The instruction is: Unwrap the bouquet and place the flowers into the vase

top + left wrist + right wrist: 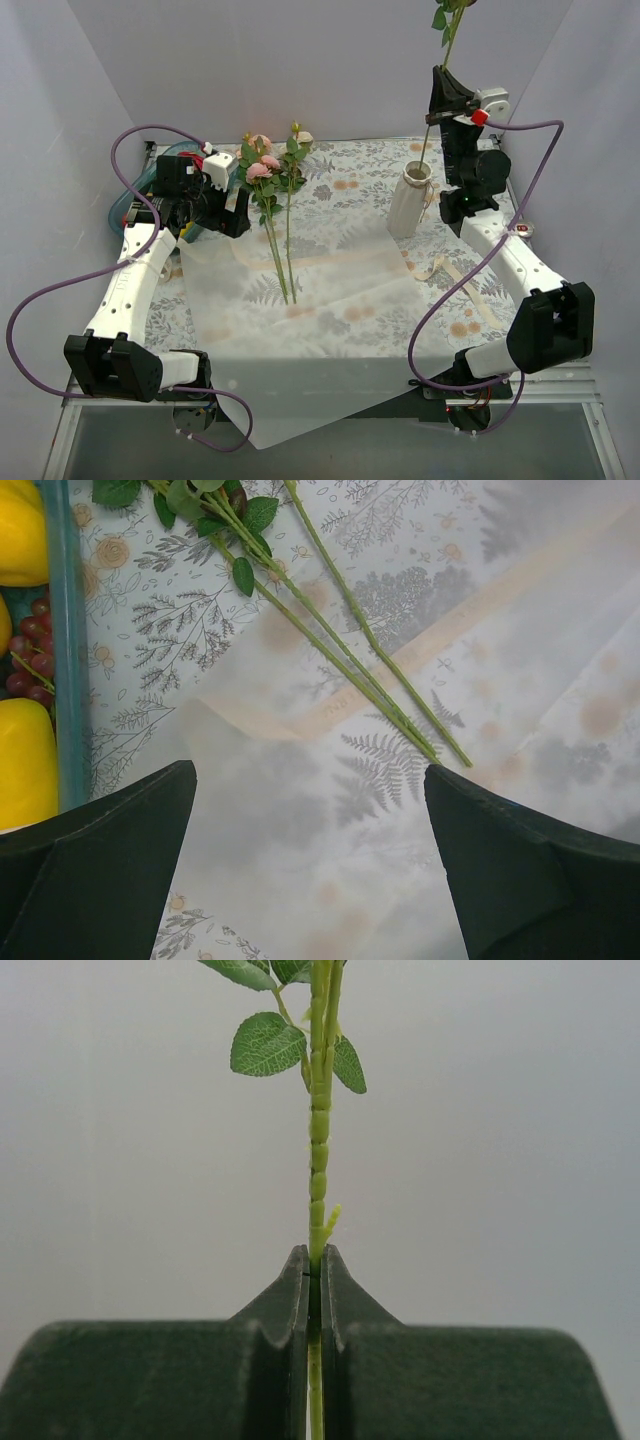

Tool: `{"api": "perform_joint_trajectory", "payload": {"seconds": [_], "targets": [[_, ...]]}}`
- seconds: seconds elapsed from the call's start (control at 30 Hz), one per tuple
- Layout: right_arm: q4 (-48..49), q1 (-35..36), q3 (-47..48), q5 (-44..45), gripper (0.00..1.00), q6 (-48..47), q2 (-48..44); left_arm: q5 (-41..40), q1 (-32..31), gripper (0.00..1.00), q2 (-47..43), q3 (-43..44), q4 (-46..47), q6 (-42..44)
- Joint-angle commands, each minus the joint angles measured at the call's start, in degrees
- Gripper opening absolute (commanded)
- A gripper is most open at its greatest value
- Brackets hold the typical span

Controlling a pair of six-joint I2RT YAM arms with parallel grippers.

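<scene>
From above, the wrapping paper (pixel 300 330) is lying spread flat on the table, so the unwrapping looks done. The right gripper (pixel 440 100) is holding one rose stem (pixel 450 35) upright over the vase (pixel 408 205). The stem's lower tip is reaching the rim, but whether it is inside cannot be told. At least two other flowers (pixel 272 200) are lying on the paper, well apart from the vase and waiting their turn. The left gripper (pixel 235 205) is hovering beside them.

In the left wrist view, the left gripper (pixel 310 870) is standing wide apart and grasping nothing. Green stems (pixel 340 650) are crossing the paper ahead, and a blue fruit tray (pixel 68 660) is sitting at the edge.

In the right wrist view, the right gripper (pixel 314 1300) is clenching the stem (pixel 318 1160) tightly.
</scene>
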Motion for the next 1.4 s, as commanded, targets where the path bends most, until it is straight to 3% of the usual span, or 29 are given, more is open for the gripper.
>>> {"api": "perform_joint_trajectory", "payload": {"seconds": [0.0, 0.17, 0.2, 0.27, 0.37, 0.4, 0.5, 0.53, 0.8, 1.0, 1.13, 1.37], "targets": [[5.8, 0.0, 0.1, 0.0, 0.01, 1.2, -0.3, -0.3, 0.0, 0.98, -1.6, 1.3, -0.3, 1.0], [7.0, 0.0, -7.2, 0.9, 0.05, 1.7, -1.4, -0.2, 0.0, 0.98, -1.7, 1.2, -0.1, 1.0], [7.7, 0.0, -8.4, 1.5, 0.15, 1.6, -1.4, -0.2, 0.0, 0.98, -1.8, 1.2, -0.1, 0.9], [8.0, 0.0, -11.8, 2.4, 0.22, 1.2, -1.9, -0.3, 0.0, 0.98, -1.8, 1.4, -0.1, 0.9], [7.6, 0.0, -14.0, 3.0, 0.41, -0.1, -2.2, -0.2, 0.0, 0.98, -1.9, 1.6, -0.1, 0.9], [7.3, 0.0, -15.3, 3.1, 0.55, -0.3, -2.2, -0.2, 0.0, 0.98, -1.8, 1.7, -0.1, 1.0], [6.7, 0.0, -17.7, 4.8, 0.74, -1.1, -3.6, 0.0, 0.0, 0.98, -1.5, 2.2, -0.3, 0.6], [5.9, 0.0, -18.1, 5.1, 0.75, -1.3, -4.9, 0.3, 0.0, 0.98, -1.5, 2.2, -0.2, 0.7], [-0.7, 5.8, -25.0, 11.6, 0.75, -6.4, -15.2, 0.7, 0.0, 0.98, -1.1, 1.7, 0.6, 0.1], [-10.3, 20.2, -19.5, 15.6, 0.73, -15.1, -14.6, 0.5, 0.0, 0.98, -1.3, 1.5, 1.0, -0.1], [-21.9, 28.5, -10.6, 17.6, 0.71, -12.3, -6.5, 0.7, 0.0, 0.98, -1.7, 1.0, 1.2, -0.4], [-52.3, 30.6, 14.3, 16.7, 0.67, 2.7, 16.3, 0.5, 0.0, 0.98, -1.7, 1.6, 1.9, -0.7]]}}
